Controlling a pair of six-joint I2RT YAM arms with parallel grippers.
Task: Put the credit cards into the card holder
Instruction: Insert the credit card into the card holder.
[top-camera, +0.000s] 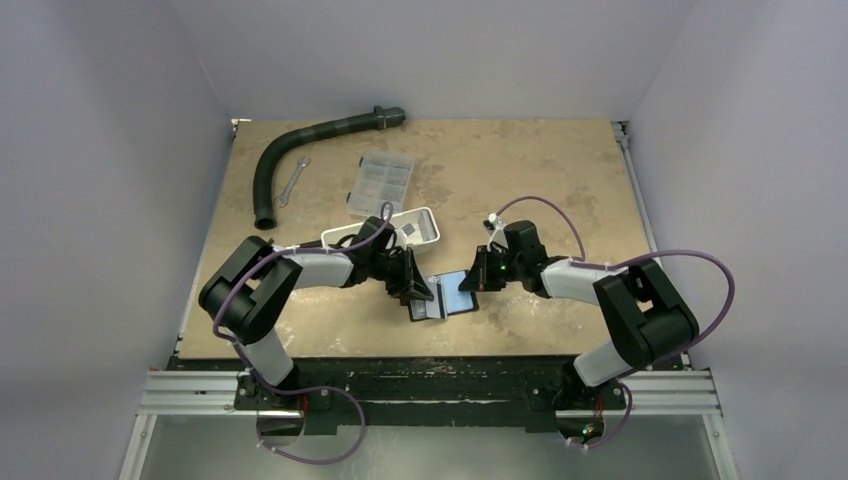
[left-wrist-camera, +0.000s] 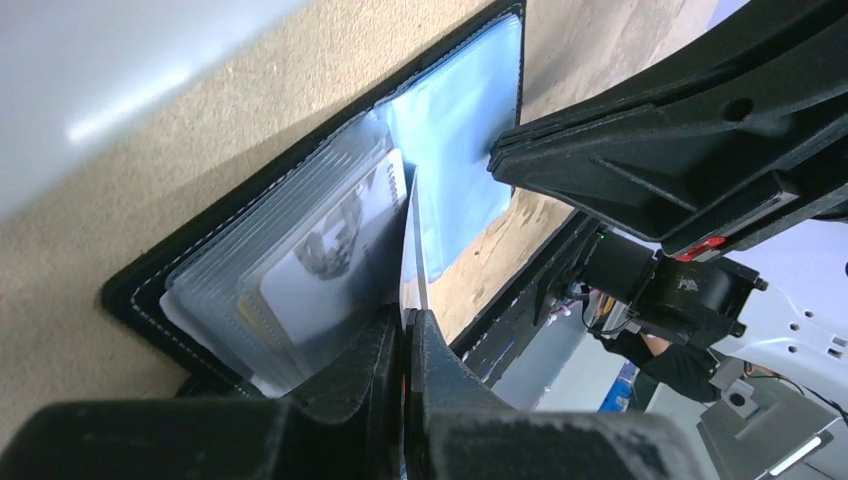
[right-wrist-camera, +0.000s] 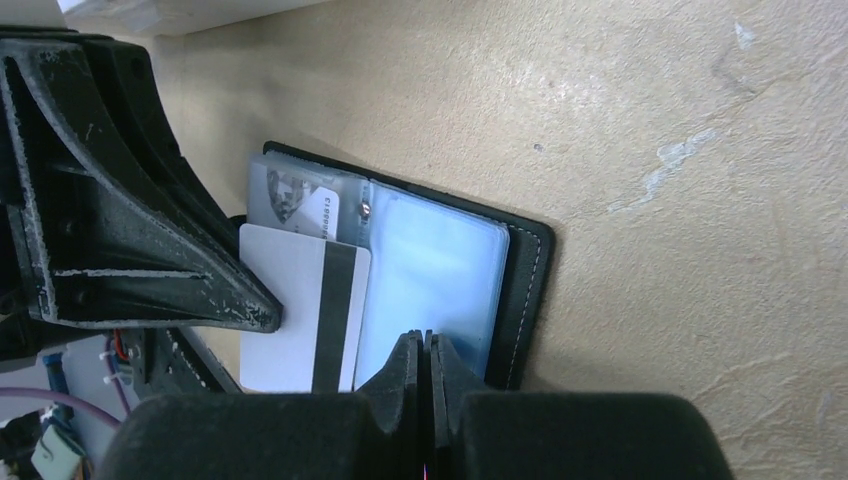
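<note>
The card holder (top-camera: 450, 298), a small flat black folding case with stitched edges and clear, pale bluish plastic sleeves inside, lay open on the mottled tan table (top-camera: 540, 180), directly under and between the two claws. The left claw (right-wrist-camera: 270, 318) was clamped on a credit card (right-wrist-camera: 295, 310), a thin white plastic rectangle with a black stripe across it. Seen from the left wrist, this card stood edge-on between the closed fingers, tilted up over the holder's left half. Just beyond those fingertips, a second credit card (left-wrist-camera: 330, 260), silvery-grey and printed, sat inside one of the left-hand sleeves.

The right claw (right-wrist-camera: 425, 345) had its fingers together, with the tips on the near edge of the pale blue sleeve of the right half. Whether they pinched that sleeve or only pressed on it could not be told. The two claws faced each other across the open holder, close but apart. A white rectangular plastic tray (top-camera: 425, 222) lay just past the left claw.
</note>
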